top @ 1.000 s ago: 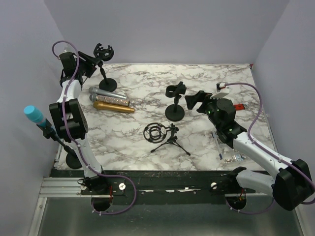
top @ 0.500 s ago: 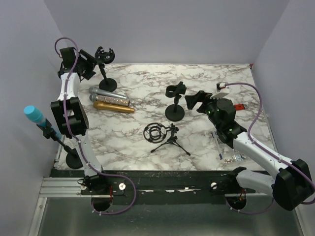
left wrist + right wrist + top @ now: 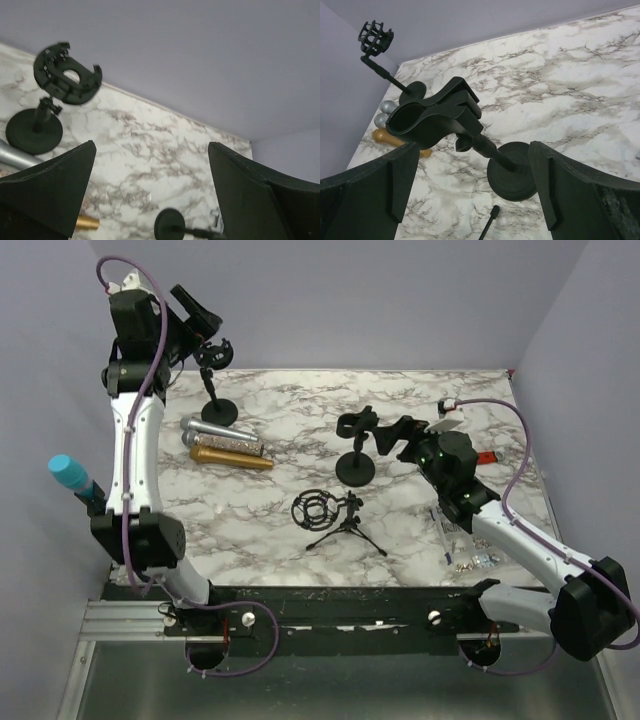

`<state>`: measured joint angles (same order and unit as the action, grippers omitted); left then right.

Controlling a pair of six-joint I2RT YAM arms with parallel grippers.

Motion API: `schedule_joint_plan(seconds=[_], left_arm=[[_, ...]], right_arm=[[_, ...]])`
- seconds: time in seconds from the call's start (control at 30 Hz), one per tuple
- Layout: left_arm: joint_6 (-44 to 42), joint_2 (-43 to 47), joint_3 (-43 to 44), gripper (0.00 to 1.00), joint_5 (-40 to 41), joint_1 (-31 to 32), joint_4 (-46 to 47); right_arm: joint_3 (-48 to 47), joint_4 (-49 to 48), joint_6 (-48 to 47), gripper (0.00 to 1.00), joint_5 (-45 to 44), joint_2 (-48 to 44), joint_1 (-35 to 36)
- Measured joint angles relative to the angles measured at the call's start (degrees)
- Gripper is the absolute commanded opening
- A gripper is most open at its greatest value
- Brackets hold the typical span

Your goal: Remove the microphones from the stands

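Left gripper (image 3: 151,150) and right gripper (image 3: 472,150) both gape wide and empty as the blue-headed microphone (image 3: 72,476) sits in its stand (image 3: 97,502) well below and in front of the left one, probably best clasped under the head and drawn out along the clip without tipping the stand.

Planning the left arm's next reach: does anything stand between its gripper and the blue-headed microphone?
Nothing visible does. The left gripper is open, high at the rear left near an empty stand; the blue-headed microphone stands at the near left, beside the left arm.
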<state>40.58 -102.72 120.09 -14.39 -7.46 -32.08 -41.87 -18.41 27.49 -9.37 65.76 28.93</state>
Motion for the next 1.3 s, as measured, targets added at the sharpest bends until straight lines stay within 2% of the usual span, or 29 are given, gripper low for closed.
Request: schedule_joint_plan(seconds=[0.27, 0.4, 0.5, 0.7, 0.9, 1.1, 1.3], left_arm=[[-11.72, 33.38, -33.07, 0.98, 3.45, 14.53, 3.41], [-16.59, 48.02, -46.71, 0.98, 4.76, 15.82, 3.28], [-19.37, 57.35, -52.96, 0.98, 4.83, 15.85, 1.97], [-21.49, 74.97, -58.01, 0.97, 5.84, 15.85, -3.17], [-23.08, 85.66, -57.13, 0.98, 12.83, 15.85, -8.79], [-26.25, 91.01, -55.84, 0.99, 29.77, 15.85, -11.85], [-29.24, 87.43, -60.81, 0.98, 50.05, 15.87, -11.52]], right_arm=[[-4.44, 4.85, 2.08, 1.00, 4.00, 0.37, 0.00], [-5.70, 7.41, 3.19, 1.00, 5.66, -0.35, 0.00], [-6.23, 9.68, 4.26, 1.00, 7.06, -1.51, 0.02], [-10.32, 12.15, 6.82, 1.00, 10.40, -2.36, 1.20], [-14.56, 10.29, 8.61, 1.00, 11.91, -1.31, 8.83], [-21.44, 6.62, 8.37, 1.00, 11.80, 7.76, 21.77], [-25.81, 6.51, 7.13, 1.00, 11.85, 16.06, 29.53]])
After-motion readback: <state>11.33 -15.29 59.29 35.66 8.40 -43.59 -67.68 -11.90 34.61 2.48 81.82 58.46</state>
